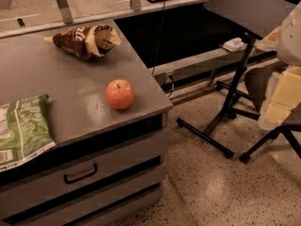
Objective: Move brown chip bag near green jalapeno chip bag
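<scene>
The brown chip bag (84,40) lies wrinkled on the far part of the grey counter (70,79), its tan-yellow end pointing right. The green jalapeno chip bag (21,128) lies flat at the counter's front left, cut off by the frame edge. The two bags are far apart. A pale cream part of my arm with the gripper (281,99) hangs at the right edge of the view, above the floor, well off the counter and far from both bags.
A red apple (120,94) stands on the counter to the right of the bags, near the right front corner. Drawers (80,173) sit below the counter. A black folding-table stand (225,112) and a chair base (263,145) are on the speckled floor to the right.
</scene>
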`<state>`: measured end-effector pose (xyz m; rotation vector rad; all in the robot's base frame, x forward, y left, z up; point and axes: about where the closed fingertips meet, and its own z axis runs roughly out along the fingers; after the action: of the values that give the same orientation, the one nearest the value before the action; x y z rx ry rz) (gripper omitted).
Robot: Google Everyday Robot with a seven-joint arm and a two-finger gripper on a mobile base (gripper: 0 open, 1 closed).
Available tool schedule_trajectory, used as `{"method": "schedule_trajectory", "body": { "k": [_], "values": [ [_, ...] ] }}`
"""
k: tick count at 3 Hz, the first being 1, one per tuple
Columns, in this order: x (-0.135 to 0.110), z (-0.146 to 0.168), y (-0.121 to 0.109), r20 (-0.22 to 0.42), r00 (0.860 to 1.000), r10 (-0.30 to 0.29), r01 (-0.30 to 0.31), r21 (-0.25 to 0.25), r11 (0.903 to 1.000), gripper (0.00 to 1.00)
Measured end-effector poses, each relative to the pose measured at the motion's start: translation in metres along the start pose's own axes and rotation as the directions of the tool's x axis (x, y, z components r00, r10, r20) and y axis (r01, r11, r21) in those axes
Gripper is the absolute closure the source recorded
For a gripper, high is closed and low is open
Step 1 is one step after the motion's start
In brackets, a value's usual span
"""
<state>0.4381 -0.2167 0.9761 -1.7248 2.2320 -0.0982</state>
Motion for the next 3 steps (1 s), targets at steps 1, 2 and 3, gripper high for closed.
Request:
{"method": "schedule_trajectory", "body": {
  "k": [1, 2, 3],
  "values": [
    [0.0, 0.0, 0.0, 0.0, 1.0, 0.0, 0.0, 0.0, 1.0, 0.0],
    [-0.032, 0.008, -0.041, 0.052, 0.995, -0.081, 0.077, 0.063, 0.995, 0.0],
    [-0.09, 0.02, -0.092, 0.125, 0.974, -0.187, 0.169, 0.138, 0.9759, 0.0]
  ]
}}
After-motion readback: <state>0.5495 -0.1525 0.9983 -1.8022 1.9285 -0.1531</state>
